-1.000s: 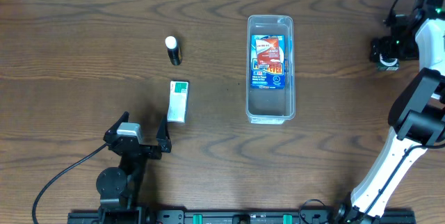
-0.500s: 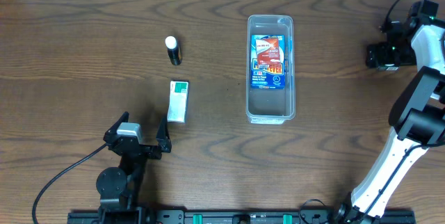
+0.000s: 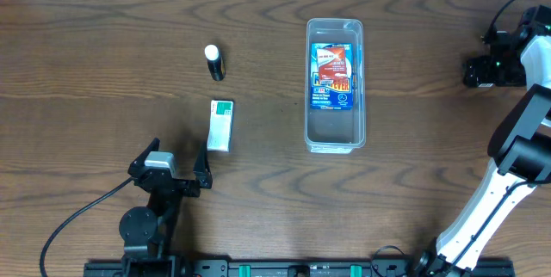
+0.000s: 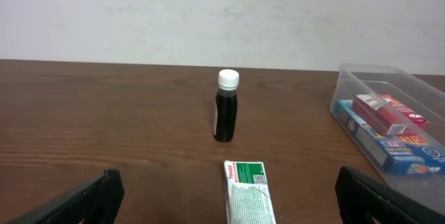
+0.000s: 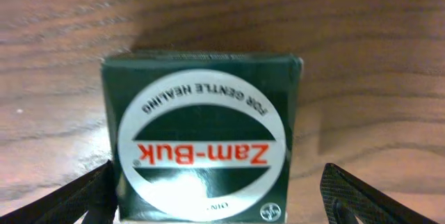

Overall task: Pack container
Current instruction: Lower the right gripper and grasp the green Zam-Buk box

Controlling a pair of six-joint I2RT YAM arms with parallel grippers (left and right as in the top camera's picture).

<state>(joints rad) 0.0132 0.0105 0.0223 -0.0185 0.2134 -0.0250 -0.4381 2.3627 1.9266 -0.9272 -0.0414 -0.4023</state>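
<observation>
Container (image 3: 336,136): right of centre, toward the far edge of the surface. Right gripper (image 3: 479,72): right edge, jaws spread wide, holding nothing, Zam-Buk box (image 5: 201,137) between them. Advice: centre, lower squarely, then close. Left gripper (image 3: 172,162): near edge, spread, holding nothing.

1. A blue box (image 3: 332,75) is seen lying inside the container (image 3: 335,139).
2. A bottle (image 3: 214,62) and a green-white box (image 3: 221,125) are placed to its left.
3. The left gripper (image 3: 172,161) is spread wide.
</observation>
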